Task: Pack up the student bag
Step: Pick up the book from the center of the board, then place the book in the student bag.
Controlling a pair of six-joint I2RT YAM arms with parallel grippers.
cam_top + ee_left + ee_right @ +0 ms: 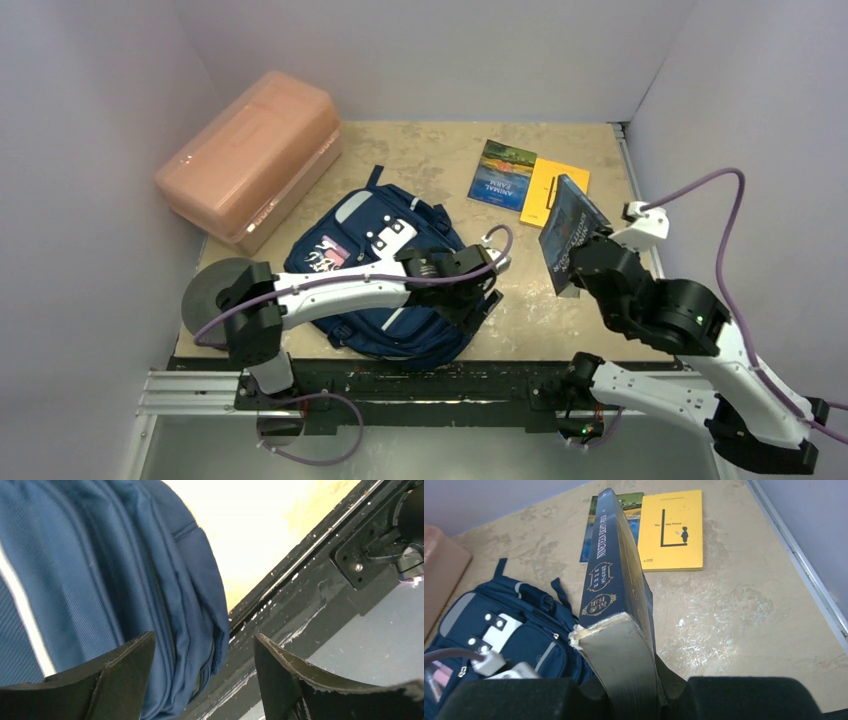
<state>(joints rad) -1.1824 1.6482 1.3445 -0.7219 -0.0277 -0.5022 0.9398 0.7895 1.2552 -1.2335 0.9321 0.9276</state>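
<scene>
The student bag [395, 335] lies flat on the beige table [440, 150], front side up, with its grey stripes and white dotted patch showing. Its bottom is toward the arms and its top loop points toward the far wall.

The left arm reaches from its base, off the bag's left side, straight across the middle of the bag. Its wrist bends down at the bag's right near corner. The left gripper [478, 300] hangs there with its fingers [125, 675] spread apart and nothing between them. In the left wrist view the bag's zipped side edge [100, 570] sits just under and beside the left finger; whether they touch cannot be told.

The right arm is folded back on itself off the bag's right side, with the elbow low and the wrist raised. The right gripper [590, 262] is clamped on a dark blue book [570, 230], held on edge above the table, spine up, just right of the bag and clear of it. The right wrist view shows the book's worn lower corner [611, 580] pinched between the pads.

Beyond the bag's right side, two more books lie flat and overlapping: Animal Farm [503, 172] and a yellow Little Prince [555, 190]. A salmon-pink plastic box [250, 155] stands beyond the bag's left side, against the wall.
</scene>
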